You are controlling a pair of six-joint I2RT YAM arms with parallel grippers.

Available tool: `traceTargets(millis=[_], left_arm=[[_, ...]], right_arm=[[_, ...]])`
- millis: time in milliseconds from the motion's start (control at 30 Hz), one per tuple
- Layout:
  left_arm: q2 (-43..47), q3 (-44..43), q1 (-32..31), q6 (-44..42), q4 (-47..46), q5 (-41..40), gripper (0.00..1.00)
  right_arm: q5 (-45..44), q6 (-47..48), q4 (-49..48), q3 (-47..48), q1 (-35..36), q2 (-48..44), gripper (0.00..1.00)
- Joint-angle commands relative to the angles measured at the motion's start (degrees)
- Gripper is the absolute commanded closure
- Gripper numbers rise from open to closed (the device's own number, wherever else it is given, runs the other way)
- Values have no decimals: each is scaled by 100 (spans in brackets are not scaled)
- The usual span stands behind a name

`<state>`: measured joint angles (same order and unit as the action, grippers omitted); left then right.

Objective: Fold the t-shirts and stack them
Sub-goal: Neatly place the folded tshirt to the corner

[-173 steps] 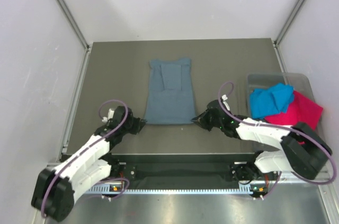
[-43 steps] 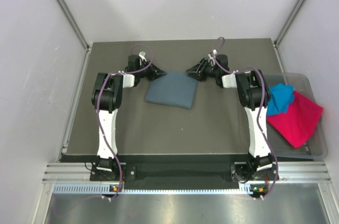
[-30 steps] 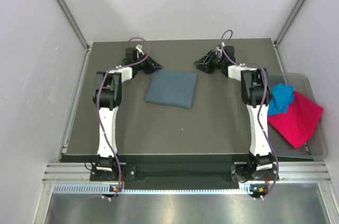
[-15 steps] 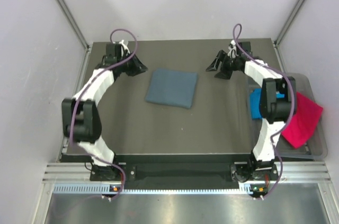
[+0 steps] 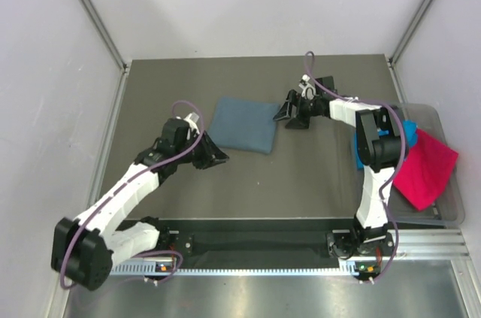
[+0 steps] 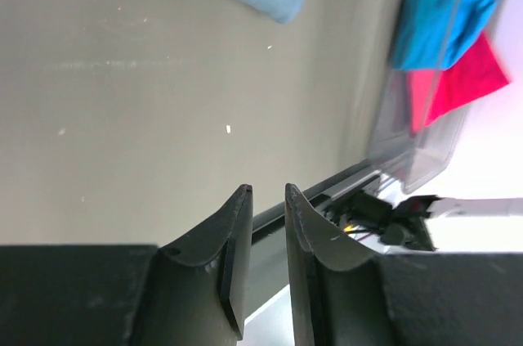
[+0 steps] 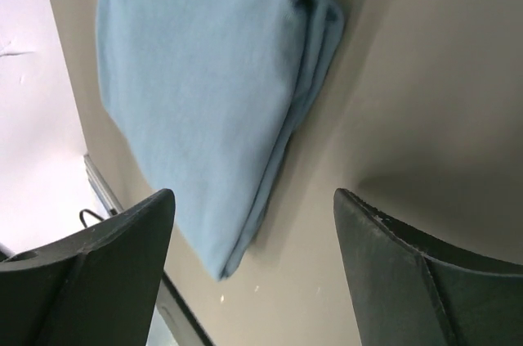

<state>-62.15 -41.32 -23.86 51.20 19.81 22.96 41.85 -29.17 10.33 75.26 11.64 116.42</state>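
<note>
With the slate-blue t-shirt [image 5: 244,124] folded on the tabletop [image 5: 316,175], the wide-open right claw [image 5: 288,115] just right of it is moving in to close on its right edge, with the barely parted, empty left claw [image 5: 216,158] at its near-left corner.

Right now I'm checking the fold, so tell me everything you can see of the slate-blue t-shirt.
The slate-blue t-shirt is soft plain cloth, folded into a flat, roughly square bundle with layered edges showing at one side. It lies on the dark table, toward the far middle. Nothing grips it; the open right gripper sits just beside its right edge.
</note>
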Motion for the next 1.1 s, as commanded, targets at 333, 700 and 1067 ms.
traceTargets(millis=[333,700,1067], left_arm=[[687,-130,13,198,471,-380,73],[133,-851,21,-338,787,-345,73],[352,-711,30,-453,928,-476,73]], right_arm=[[220,-818,-1086,428,313,909,39],[-440,-1425,-892,182,611,838,39],[-546,-1127,-761,366,612,961,60]])
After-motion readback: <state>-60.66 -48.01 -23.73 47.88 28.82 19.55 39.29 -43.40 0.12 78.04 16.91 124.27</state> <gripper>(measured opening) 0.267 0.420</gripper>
